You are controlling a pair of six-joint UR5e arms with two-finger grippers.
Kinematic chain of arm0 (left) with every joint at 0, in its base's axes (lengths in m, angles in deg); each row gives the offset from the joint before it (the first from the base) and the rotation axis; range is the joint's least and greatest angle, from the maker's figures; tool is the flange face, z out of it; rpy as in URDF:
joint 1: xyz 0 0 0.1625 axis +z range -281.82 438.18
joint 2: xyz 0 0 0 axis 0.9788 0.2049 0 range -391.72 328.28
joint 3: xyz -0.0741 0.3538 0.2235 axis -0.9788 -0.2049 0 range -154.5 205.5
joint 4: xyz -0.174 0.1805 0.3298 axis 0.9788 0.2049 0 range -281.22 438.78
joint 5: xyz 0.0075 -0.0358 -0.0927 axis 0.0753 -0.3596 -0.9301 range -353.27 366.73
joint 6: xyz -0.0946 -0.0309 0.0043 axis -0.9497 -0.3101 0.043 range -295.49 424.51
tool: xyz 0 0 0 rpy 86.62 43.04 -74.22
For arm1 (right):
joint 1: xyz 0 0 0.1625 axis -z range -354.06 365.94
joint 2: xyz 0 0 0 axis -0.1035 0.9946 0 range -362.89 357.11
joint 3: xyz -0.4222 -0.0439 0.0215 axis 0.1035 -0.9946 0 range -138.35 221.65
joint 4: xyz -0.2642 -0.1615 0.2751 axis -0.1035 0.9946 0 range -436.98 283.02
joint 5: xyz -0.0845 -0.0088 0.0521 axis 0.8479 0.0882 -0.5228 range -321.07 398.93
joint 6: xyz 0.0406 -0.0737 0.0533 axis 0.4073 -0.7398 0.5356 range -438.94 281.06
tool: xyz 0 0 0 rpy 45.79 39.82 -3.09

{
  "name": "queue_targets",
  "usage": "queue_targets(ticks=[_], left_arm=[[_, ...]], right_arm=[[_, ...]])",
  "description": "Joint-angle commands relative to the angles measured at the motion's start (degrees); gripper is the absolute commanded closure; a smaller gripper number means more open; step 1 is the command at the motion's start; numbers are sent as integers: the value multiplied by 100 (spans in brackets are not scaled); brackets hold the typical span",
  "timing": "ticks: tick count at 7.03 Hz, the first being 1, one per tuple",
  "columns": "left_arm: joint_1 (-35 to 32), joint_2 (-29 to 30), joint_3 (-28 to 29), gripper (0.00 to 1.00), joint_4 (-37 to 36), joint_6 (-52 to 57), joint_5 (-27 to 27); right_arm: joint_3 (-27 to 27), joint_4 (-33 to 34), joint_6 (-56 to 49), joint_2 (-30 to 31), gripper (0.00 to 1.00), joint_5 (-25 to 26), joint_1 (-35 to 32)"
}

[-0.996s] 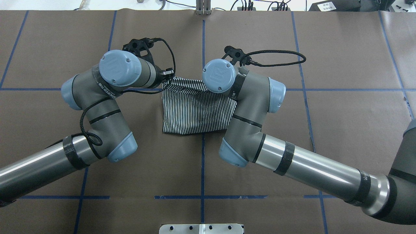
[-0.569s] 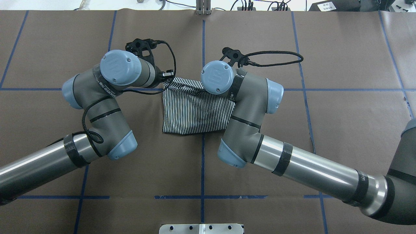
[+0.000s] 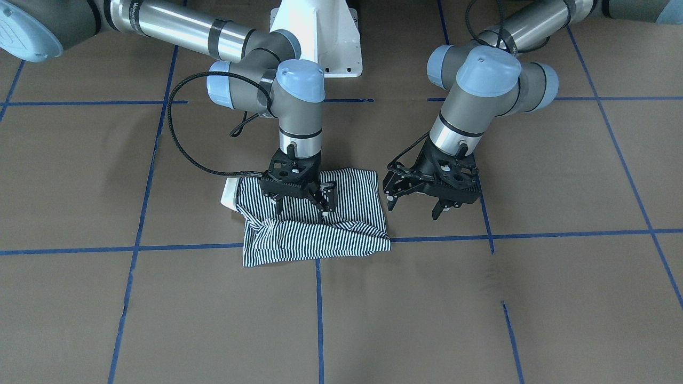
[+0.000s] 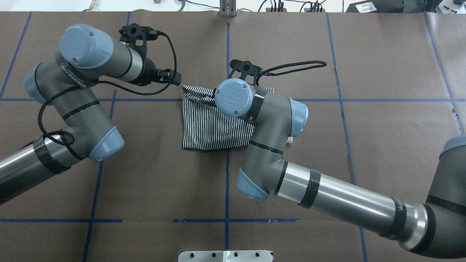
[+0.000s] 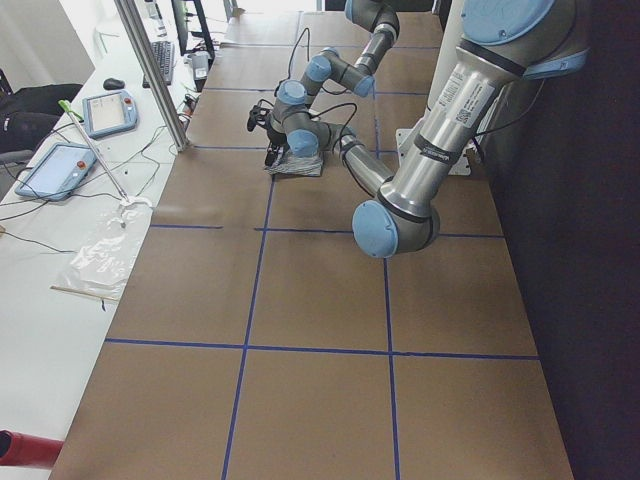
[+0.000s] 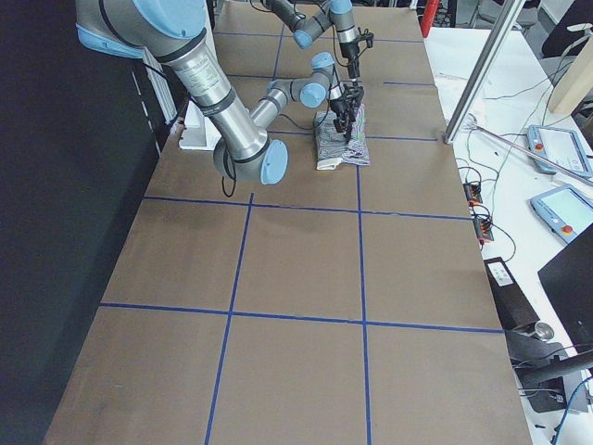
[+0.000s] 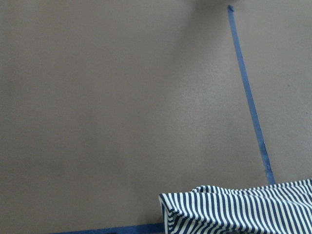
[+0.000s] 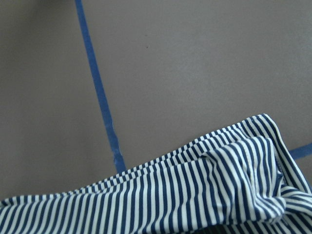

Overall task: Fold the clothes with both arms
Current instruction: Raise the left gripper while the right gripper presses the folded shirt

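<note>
Left claw (image 3: 414,209) has released and withdrawn, open; right claw (image 3: 300,209), likewise spread, remains above shirt (image 3: 320,241); fold apparently laid.

Opposing overhead and front cameras share the shirt (image 4: 211,123).

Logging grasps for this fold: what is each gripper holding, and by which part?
Left gripper: open, holding nothing, beside the polo shirt. Right gripper: open, holding nothing, above the shirt.
</note>
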Motion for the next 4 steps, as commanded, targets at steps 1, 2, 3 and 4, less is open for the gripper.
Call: queue_targets(ticks=[1, 2, 3, 4], left_arm=[[-9, -45, 3, 0, 53, -76, -58], [-18, -54, 4, 0, 53, -77, -58], [-9, -54, -5, 0, 53, -86, -58], [-18, -54, 3, 0, 53, -86, -58]], right_arm=[[-44, -16, -394, 15, 0, 443, 362], [-157, -16, -709, -2, 0, 767, 354], [-263, -7, -799, 6, 0, 796, 302], [-490, -7, -913, -2, 0, 805, 223]])
